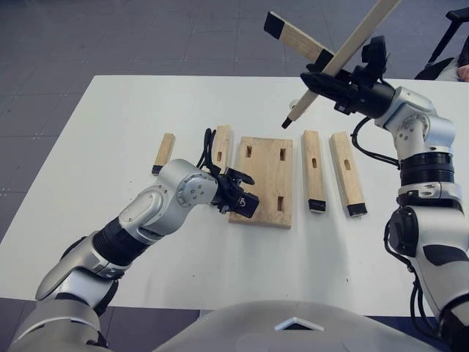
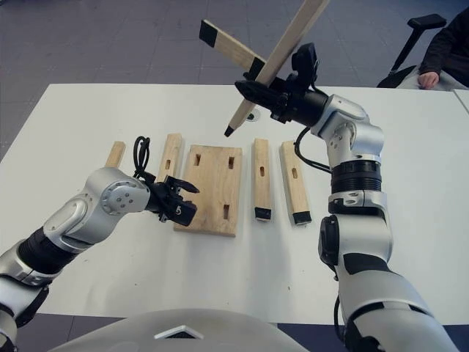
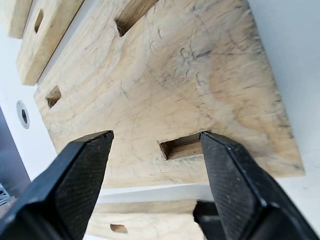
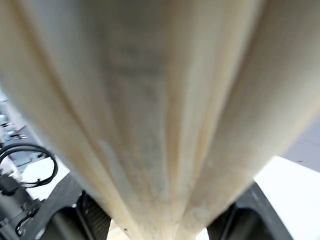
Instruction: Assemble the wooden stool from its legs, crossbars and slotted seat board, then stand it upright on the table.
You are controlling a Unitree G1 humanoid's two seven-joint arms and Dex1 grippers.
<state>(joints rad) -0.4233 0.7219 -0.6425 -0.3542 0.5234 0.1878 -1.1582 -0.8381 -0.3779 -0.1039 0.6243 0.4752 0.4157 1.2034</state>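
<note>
Right claw (image 1: 322, 75) clamps crossed pieces (image 1: 297, 35); left claw (image 1: 247, 192) spread over seat board (image 1: 267, 172).

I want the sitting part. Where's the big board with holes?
The slotted seat board lies flat mid-table in the head views, between slotted wooden bars on either side, with the open left gripper at its near-left edge.

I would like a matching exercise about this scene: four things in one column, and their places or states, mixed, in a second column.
1 seat board
2 crossed wooden pieces
3 left pincer
4 short bar

A held up by the right pincer
B open, by the board's near left corner
C leftmost on the table
D flat, mid-table

Pairs: 1-D, 2-A, 3-B, 4-C.
</note>
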